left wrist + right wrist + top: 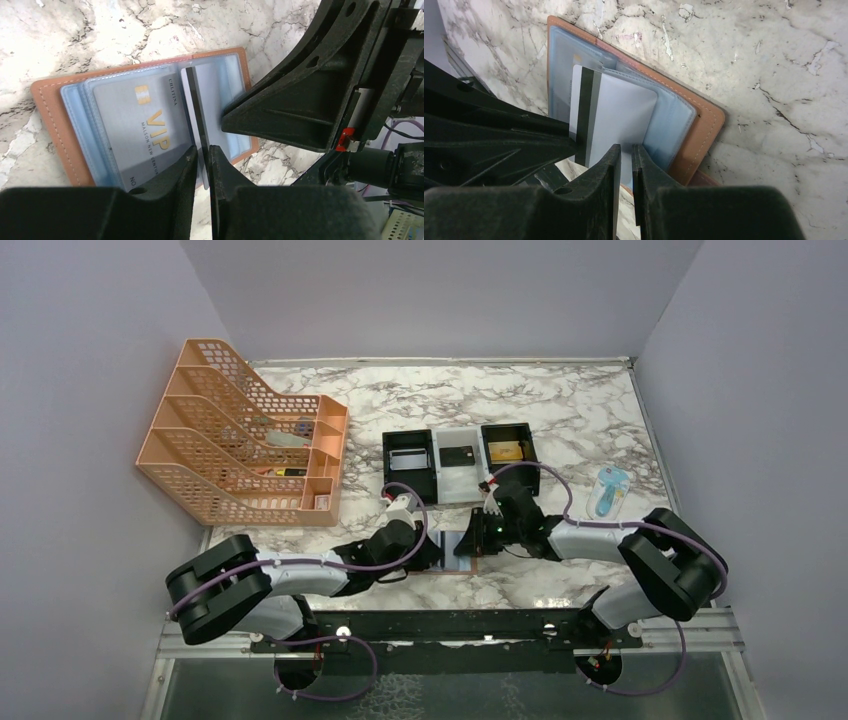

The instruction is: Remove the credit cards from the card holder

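The tan leather card holder (pixel 50 115) lies open on the marble, its light-blue sleeves up. A silver VIP credit card (pixel 135 130) sits in a left sleeve. A second grey credit card (pixel 614 115) with a black stripe sticks partway out of a raised sleeve. In the left wrist view this card (pixel 195 110) stands on edge between the fingers of my left gripper (pixel 202 155). It rests against one pad with a thin slit beside it. My right gripper (pixel 625 152) pinches the lower edge of that raised sleeve. Both grippers (pixel 437 552) (pixel 478 540) meet over the card holder (pixel 452 570).
A black-and-white three-compartment tray (pixel 412 478) stands just behind, with a black card (pixel 459 456) in its middle bay and a tan item (pixel 505 451) in the right one. An orange mesh file rack (pixel 240 435) fills the left. A blue-white packet (pixel 610 490) lies at the right.
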Action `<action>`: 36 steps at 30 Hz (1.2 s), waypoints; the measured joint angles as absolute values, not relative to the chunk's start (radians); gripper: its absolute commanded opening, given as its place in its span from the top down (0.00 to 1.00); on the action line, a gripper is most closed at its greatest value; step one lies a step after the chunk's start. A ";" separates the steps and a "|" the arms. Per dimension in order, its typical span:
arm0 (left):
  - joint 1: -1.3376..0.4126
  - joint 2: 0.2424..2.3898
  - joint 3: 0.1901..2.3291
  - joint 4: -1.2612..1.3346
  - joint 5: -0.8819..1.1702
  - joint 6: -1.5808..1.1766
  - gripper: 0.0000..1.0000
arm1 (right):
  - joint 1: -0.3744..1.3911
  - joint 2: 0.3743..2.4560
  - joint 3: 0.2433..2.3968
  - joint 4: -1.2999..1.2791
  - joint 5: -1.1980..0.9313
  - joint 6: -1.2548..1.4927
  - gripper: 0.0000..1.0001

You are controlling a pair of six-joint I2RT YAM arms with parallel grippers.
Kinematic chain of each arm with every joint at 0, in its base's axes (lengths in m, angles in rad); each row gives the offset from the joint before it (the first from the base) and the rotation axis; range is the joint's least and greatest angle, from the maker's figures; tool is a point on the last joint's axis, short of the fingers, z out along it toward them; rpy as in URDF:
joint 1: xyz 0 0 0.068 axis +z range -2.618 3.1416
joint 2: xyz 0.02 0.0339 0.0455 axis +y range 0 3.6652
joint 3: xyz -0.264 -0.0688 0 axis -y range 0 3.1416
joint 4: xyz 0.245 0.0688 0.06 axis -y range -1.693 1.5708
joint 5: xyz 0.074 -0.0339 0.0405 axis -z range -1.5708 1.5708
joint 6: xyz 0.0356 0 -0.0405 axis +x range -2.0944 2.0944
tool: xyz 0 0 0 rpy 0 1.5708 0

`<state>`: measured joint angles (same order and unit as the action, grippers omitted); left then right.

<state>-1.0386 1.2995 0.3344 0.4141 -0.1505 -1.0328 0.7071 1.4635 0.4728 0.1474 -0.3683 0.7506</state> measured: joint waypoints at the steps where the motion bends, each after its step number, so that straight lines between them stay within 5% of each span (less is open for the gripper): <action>1: -1.039 1.306 0.339 0.414 -0.150 -1.033 0.81 | 0.707 1.466 0.471 0.155 -0.369 0.756 0.84; 12: -1.039 1.354 0.366 0.427 -0.146 -1.042 0.82 | 0.707 1.466 0.437 0.224 -0.369 0.790 0.84; 21: -1.038 1.356 0.365 0.445 -0.146 -1.056 1.00 | 0.707 1.466 0.428 0.241 -0.365 0.797 0.84; 29: -1.038 1.284 0.328 0.446 -0.152 -1.058 1.00 | 0.707 1.456 0.428 0.232 -0.346 0.796 0.84; 36: -1.039 1.217 0.317 0.403 -0.171 -1.045 1.00 | 0.713 1.411 0.404 0.230 -0.326 0.787 0.72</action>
